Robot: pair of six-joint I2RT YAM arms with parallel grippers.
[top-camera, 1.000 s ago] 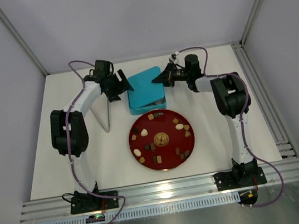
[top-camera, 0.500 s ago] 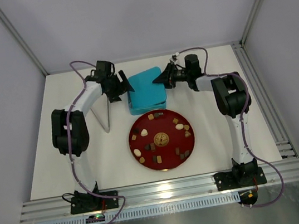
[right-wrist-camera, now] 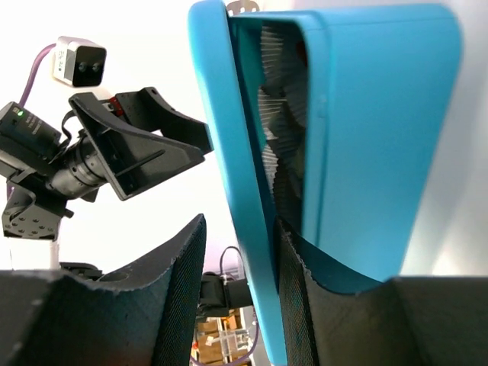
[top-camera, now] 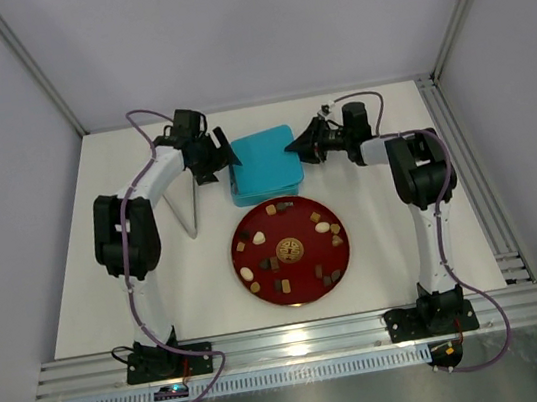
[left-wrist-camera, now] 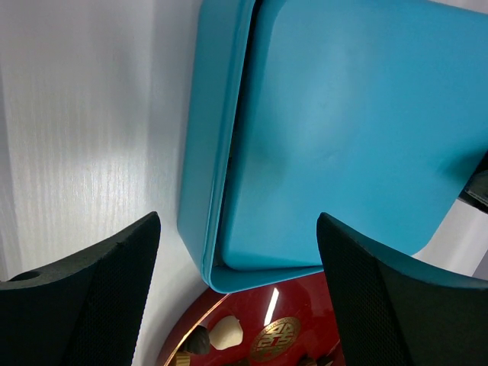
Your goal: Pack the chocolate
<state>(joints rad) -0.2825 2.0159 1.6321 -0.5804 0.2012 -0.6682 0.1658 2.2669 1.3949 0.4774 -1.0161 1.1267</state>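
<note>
The chocolate (top-camera: 323, 226) lies as several small brown, tan and cream pieces on a red plate (top-camera: 297, 219); a cream piece (left-wrist-camera: 226, 332) shows in the left wrist view. Behind the plate sits a teal box (top-camera: 263, 161) with its lid ajar. Pleated paper cups (right-wrist-camera: 284, 114) show through the gap. My left gripper (top-camera: 226, 154) is open at the box's left edge, and its fingers straddle the near corner (left-wrist-camera: 238, 221). At the box's right edge my right gripper (top-camera: 293, 147) is open. A thin teal edge (right-wrist-camera: 229, 152) stands between its jaws (right-wrist-camera: 240, 221), with a gap on one side.
A gold round piece (top-camera: 289, 249) sits at the plate's centre. A thin white upright panel (top-camera: 191, 208) stands left of the box. Aluminium rails (top-camera: 299, 340) run along the near edge and the right side. The left arm (right-wrist-camera: 114, 160) appears beyond the box in the right wrist view.
My right gripper has opened on the box's teal edge and drawn back to the right. The dark gap on the box's near side has closed. The left gripper has hardly moved.
</note>
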